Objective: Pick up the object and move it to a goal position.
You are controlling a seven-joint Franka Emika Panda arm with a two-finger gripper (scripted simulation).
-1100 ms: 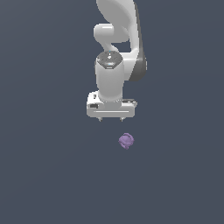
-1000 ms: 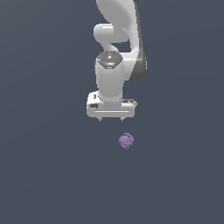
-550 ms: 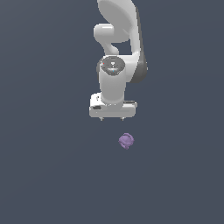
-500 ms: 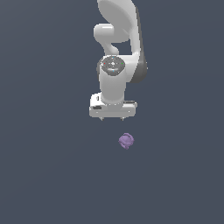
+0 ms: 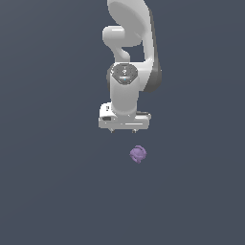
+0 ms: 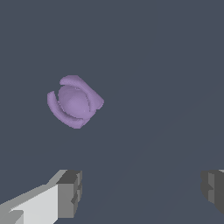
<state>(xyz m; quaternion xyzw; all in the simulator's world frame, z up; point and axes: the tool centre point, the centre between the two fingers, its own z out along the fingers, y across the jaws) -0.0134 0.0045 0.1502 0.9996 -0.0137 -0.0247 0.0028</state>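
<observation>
Nearest thing in the exterior view: the purple object (image 5: 138, 154), small, lumpy, roughly round, lying alone on the flat grey floor (image 5: 52, 201). Nothing touches it. No goal marker shows in either view, so I cannot tell where the target is.

Just beyond it: the gripper (image 5: 123, 130), hanging off the white Panda arm (image 5: 128, 57), pointing straight down. The object sits a little to the exterior view's right of the gripper's centre and nearer the camera, so not under the fingers. How high the fingers are above the floor can't be read from this angle.

Hand state: released. In the wrist view the two grey pads (image 6: 70, 193) stand wide apart with only bare floor between them, gripping nothing. The object (image 6: 74, 101) is clear of the gap, offset to the side of one pad and apart from it.

My read: this is the pre-grasp approach. Fingers are spread so they can straddle the object once aligned, and the vertical wrist suits a top-down pick.

What's needed next, by my guess: shift sideways until the object centres between the pads, then descend, then close.

Risk: the thing is small and rounded with ridges, much narrower than the gap. An off-centre close could nudge it or let it roll away.

The arm's upper links rise out of frame at the far end. Nothing else in the scene.
</observation>
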